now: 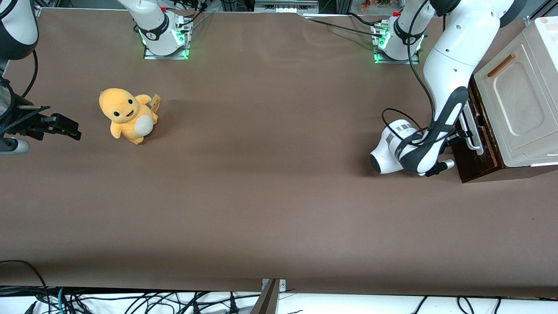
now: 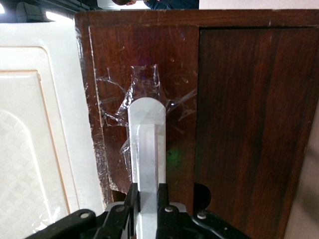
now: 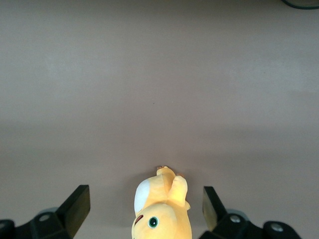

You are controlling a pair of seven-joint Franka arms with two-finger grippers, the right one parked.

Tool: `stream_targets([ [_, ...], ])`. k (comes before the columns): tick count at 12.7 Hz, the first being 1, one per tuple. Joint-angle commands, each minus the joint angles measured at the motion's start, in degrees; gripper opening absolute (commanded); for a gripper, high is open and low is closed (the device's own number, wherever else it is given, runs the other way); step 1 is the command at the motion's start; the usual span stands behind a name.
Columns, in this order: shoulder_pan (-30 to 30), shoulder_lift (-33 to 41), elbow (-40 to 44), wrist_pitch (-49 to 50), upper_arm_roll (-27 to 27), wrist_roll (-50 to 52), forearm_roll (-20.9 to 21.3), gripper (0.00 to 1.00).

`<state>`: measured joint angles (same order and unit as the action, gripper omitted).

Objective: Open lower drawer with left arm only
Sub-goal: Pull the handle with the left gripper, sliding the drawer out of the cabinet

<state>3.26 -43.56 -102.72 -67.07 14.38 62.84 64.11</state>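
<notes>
Presently: gripper [image 2: 147, 199] pinched the white handle [image 2: 146, 144] of the lower drawer [image 1: 473, 144], shut beneath the cream cabinet [image 1: 518, 100] at the working arm's end. Risk: taped handle might tear loose under an off-axis pull.

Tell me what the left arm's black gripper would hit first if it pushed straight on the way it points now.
The black gripper is shut on the white bar-loop handle. Straight ahead, it would probably meet the dark brown wooden front of the lower drawer first, though depth is hard to judge.
</notes>
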Motion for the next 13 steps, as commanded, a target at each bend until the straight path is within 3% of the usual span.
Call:
stream_targets([
  [1,1.66,0.5,0.42,2.56,0.12,-0.17,-0.56,0.06],
  [13,3.51,0.67,3.23,5.9,2.58,0.0,-5.22,0.06],
])
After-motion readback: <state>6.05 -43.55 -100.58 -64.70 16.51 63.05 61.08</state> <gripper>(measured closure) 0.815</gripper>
